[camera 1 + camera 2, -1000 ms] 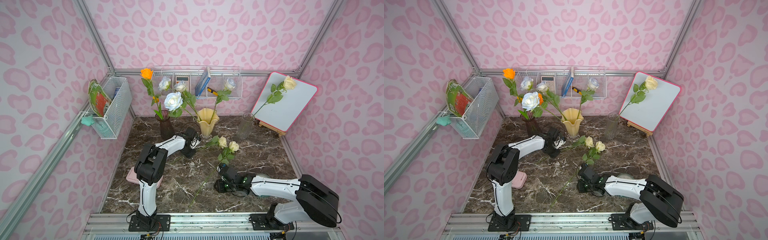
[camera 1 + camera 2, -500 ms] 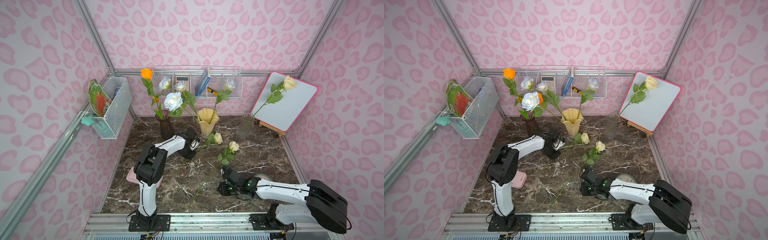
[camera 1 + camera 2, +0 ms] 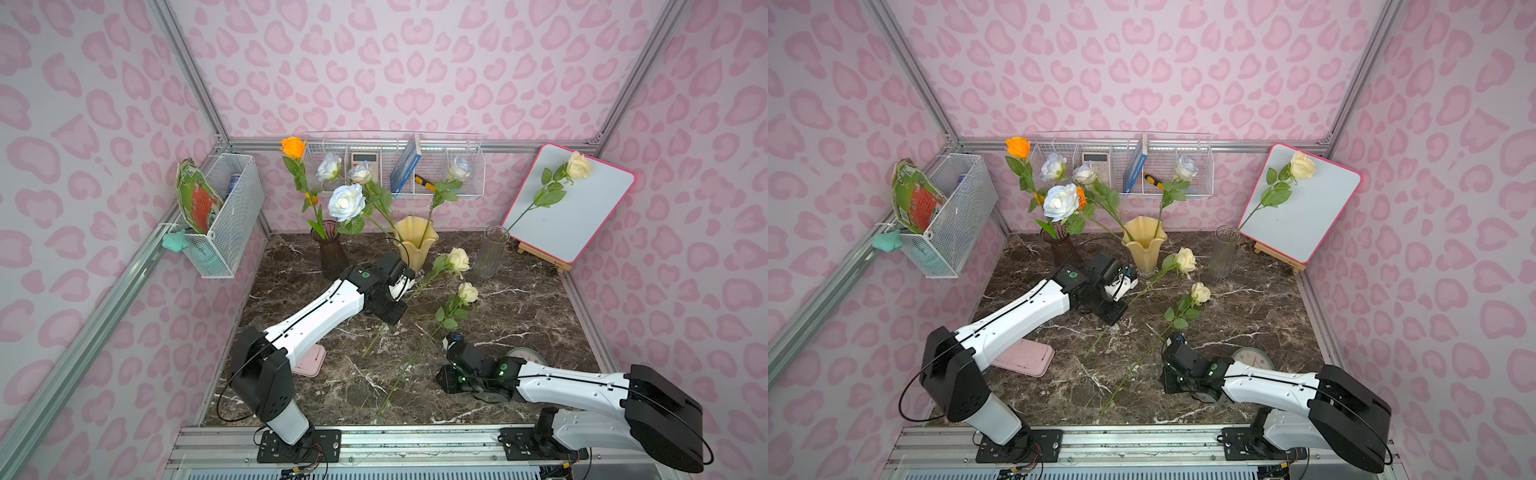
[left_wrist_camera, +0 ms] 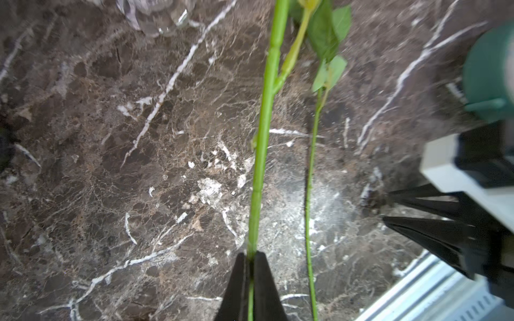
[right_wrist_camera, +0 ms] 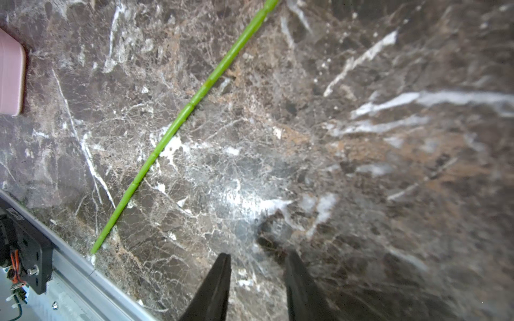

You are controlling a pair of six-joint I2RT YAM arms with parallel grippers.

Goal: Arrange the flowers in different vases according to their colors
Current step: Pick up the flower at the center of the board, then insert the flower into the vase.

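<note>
Our left gripper (image 4: pixel 250 254) is clamped on the stem of one cream rose (image 3: pixel 459 259) beside the yellow vase (image 3: pixel 412 249), so we judge it and the other cream rose (image 3: pixel 468 292) (lying on the table (image 3: pixel 519 299) near the empty, part-open right gripper (image 5: pixel 258 254)) have yet to reach the clear vase (image 3: pixel 490 253).

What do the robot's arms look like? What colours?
The left arm and right arm have white shells with chunky black joints, a thin black cable along the white part, and a small green dot near the wrist. The left pincer and right pincer each have two black pointed fingers.
</note>
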